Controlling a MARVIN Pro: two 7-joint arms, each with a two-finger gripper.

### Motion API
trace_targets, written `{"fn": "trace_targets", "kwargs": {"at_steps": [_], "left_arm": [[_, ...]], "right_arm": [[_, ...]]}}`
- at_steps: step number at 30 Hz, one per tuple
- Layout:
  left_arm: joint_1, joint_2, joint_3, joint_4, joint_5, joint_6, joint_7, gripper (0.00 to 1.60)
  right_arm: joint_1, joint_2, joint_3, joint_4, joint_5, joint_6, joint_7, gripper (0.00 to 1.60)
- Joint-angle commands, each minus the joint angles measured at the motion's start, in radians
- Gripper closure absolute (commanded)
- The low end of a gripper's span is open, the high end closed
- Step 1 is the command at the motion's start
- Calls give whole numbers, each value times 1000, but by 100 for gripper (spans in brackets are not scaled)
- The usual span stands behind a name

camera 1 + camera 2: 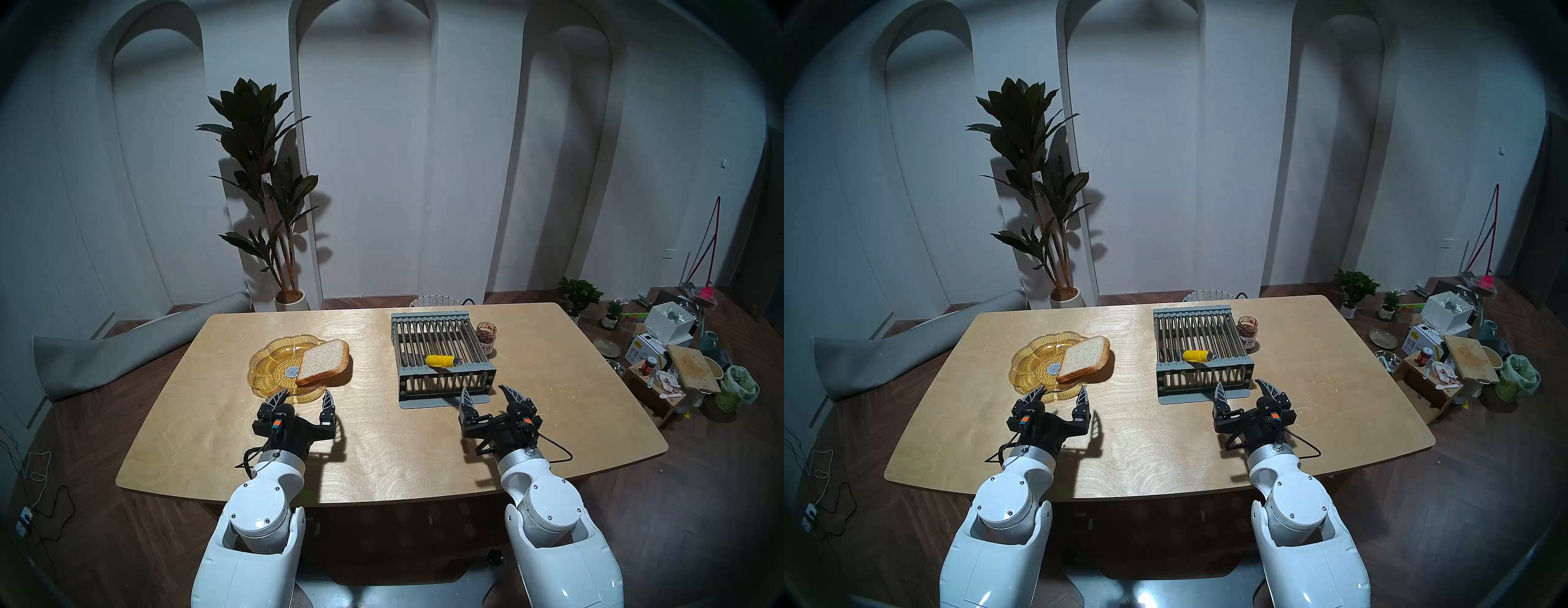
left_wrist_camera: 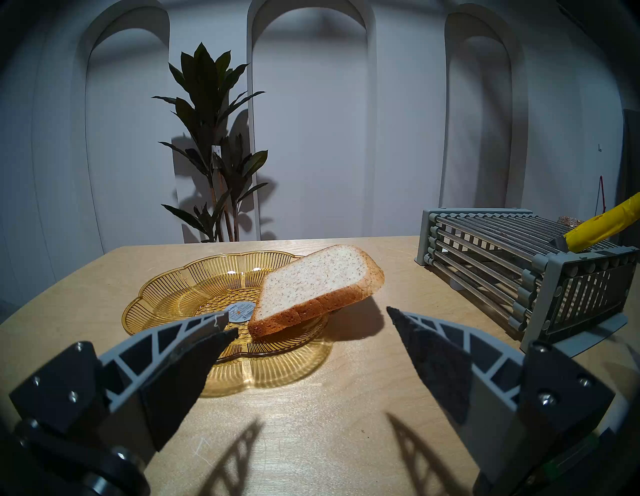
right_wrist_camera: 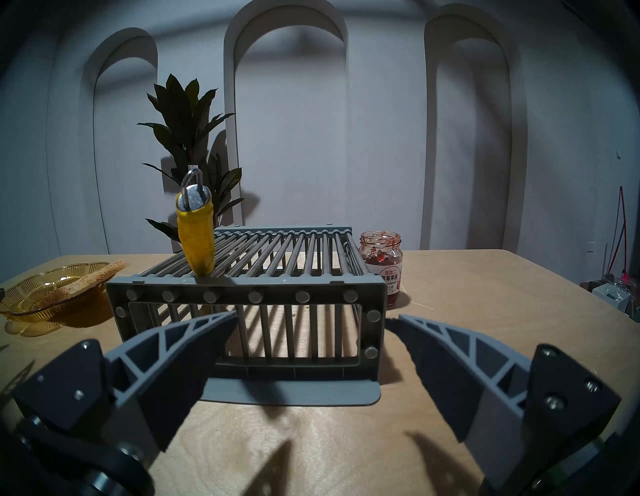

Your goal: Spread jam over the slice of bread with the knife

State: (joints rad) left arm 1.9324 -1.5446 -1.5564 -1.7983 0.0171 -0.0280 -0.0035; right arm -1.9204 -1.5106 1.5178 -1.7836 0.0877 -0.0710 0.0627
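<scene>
The slice of bread (image 1: 324, 361) leans on the right rim of an amber glass plate (image 1: 271, 361); its right part overhangs the table. The knife (image 1: 441, 361), yellow handle up and blade down between the bars, stands tilted in a grey rack (image 1: 443, 384). The open jam jar (image 1: 486, 337) stands just right of the rack. My left gripper (image 1: 302, 397) is open and empty, just in front of the plate. My right gripper (image 1: 487, 394) is open and empty at the rack's near edge. The wrist views show the bread (image 2: 311, 284), knife (image 3: 195, 235) and jar (image 3: 382, 263).
The wooden table (image 1: 382, 446) has a curved near edge. A potted plant (image 1: 271, 191) stands behind the table's far left. Boxes, pots and a cutting board clutter the floor at the right (image 1: 679, 361). A grey rolled mat (image 1: 127, 352) lies left of the table.
</scene>
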Motion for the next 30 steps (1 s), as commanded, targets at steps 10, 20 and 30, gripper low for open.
{"fn": "trace_targets", "kwargs": {"at_steps": [10,20,30], "left_arm": [[75,30,-21,-133,-20,-39,-41,0],[100,34,-38,-143,-37,-53,-48,0],[120,37,-42,-153,-48,-68,-54,0]], "right_arm": [[-88,-17,-72,-136,106,-115,-81,0],[-58,65,-236,-122,143,-185,-280,0],[44,122,-377,-82,194,-282,-460,0]]}}
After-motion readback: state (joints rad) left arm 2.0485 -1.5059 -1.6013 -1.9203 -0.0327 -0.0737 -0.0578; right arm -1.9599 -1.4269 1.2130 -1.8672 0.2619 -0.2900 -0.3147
